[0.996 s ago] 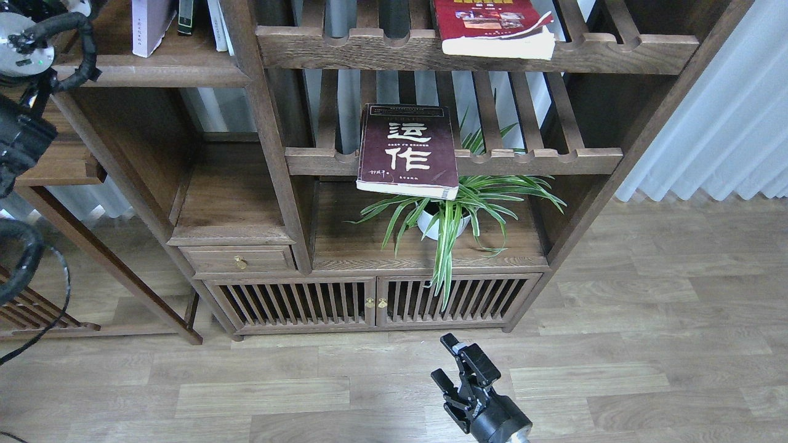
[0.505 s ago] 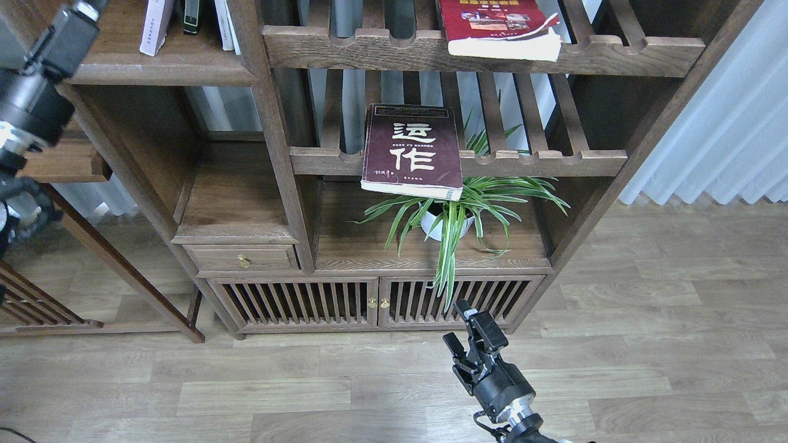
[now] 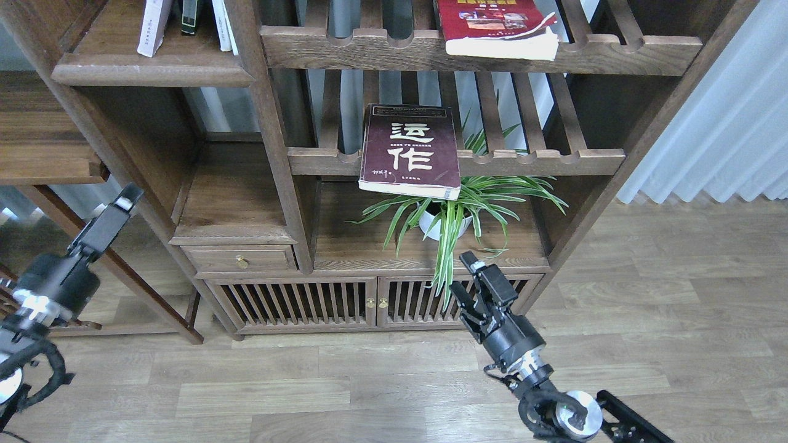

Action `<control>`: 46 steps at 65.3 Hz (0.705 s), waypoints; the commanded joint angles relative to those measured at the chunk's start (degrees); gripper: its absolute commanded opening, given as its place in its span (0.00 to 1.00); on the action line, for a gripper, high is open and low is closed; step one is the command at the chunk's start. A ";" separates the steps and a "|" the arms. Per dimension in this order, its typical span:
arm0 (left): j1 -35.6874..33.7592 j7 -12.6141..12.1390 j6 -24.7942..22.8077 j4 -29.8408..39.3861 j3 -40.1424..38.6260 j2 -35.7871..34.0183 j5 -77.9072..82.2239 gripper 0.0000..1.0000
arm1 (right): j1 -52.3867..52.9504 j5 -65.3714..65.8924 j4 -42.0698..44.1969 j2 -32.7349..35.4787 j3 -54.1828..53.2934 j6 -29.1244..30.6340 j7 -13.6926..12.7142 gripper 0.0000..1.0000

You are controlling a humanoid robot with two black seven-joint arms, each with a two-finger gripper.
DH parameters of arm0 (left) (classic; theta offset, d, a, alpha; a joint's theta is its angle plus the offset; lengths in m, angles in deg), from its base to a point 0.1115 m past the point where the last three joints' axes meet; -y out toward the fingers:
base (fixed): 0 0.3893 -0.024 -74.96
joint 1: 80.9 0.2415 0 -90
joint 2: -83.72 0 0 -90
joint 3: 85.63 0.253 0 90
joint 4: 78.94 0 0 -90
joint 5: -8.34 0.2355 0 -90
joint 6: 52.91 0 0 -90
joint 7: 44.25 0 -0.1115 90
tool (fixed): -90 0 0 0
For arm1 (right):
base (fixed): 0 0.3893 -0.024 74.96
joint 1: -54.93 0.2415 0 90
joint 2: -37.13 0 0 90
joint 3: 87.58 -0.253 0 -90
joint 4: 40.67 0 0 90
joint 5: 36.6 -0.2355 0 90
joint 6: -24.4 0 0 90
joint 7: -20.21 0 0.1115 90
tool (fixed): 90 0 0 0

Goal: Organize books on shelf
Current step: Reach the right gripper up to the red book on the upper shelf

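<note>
Now both arms are low in view. Right gripper (image 3: 471, 280) has risen from near the bottom edge over the last second and sits in front of the cabinet doors (image 3: 375, 301), fingers apart, holding nothing, tips pointing up toward the rack above.

Left gripper (image 3: 120, 206) was up by the upper-left shelf (image 3: 154, 67) a second ago; it has since dropped well down and slightly right. Seen lengthwise and dark; cannot tell whether its fingers are apart or together.

Maroon book (image 3: 411, 151) lies flat on the slatted rack (image 3: 542, 161), well above the right fingers and a little left, its front edge overhanging the rail. Spider plant (image 3: 458, 206) sits between those fingers and the book. Red book (image 3: 497, 27) lies on the higher rack, far above. Pale book (image 3: 154, 24) stands on the shelf, well above and right of the left fingers, beside a dark-green spine (image 3: 189, 15).

Reading: the left arm's retreat suggests the pale book is placed; the right arm's climb looks like an approach to the maroon book. The leaves may get brushed on the way up.
</note>
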 commanded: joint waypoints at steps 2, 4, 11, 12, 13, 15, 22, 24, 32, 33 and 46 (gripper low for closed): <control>0.75 0.06 0.02 -0.92 -0.43 0.20 0.00 1.00 | 1.52 1.50 -3.59 3.26 0.14 0.00 -0.25 0.97; 0.66 0.15 0.02 -1.10 -0.51 0.28 -0.09 1.00 | 1.52 2.03 -4.39 3.26 0.14 0.00 -0.25 0.97; -0.22 0.07 0.02 -3.47 -0.69 0.46 -0.35 1.00 | 2.31 3.09 -7.82 1.68 -0.39 0.00 0.01 0.97; -0.31 0.07 0.02 -3.65 -0.69 0.46 -0.35 1.00 | 2.48 3.09 -7.99 1.42 -0.39 0.00 0.01 0.97; -0.40 0.07 0.02 -4.17 -0.69 0.46 -0.44 1.00 | 3.18 3.17 -8.17 0.37 -0.65 0.00 0.01 0.97; -0.40 0.07 0.02 -4.53 -0.69 0.46 -0.35 1.00 | 4.15 3.17 -8.26 -1.04 -0.92 0.00 0.01 0.97; -0.31 0.07 0.02 -5.23 -0.60 0.46 -0.35 1.00 | 6.88 3.26 -8.26 -4.03 -1.09 0.00 0.10 0.97; -0.31 0.07 0.02 -5.41 -0.51 0.46 -0.44 1.00 | 8.02 3.26 -8.35 -5.00 -1.18 0.00 0.19 0.97; -0.40 0.07 0.02 -6.37 -0.51 0.46 -0.44 1.00 | 12.50 3.35 -8.35 -8.52 -5.40 -2.42 0.63 0.97; -0.40 0.07 0.02 -6.46 -0.51 0.46 -0.44 1.00 | 13.03 3.35 -8.35 -8.69 -6.01 -3.38 0.89 0.97; -0.40 0.07 0.02 -6.73 -0.51 0.46 -0.44 1.00 | 17.25 3.35 -6.86 -7.82 -9.71 -7.26 1.86 0.97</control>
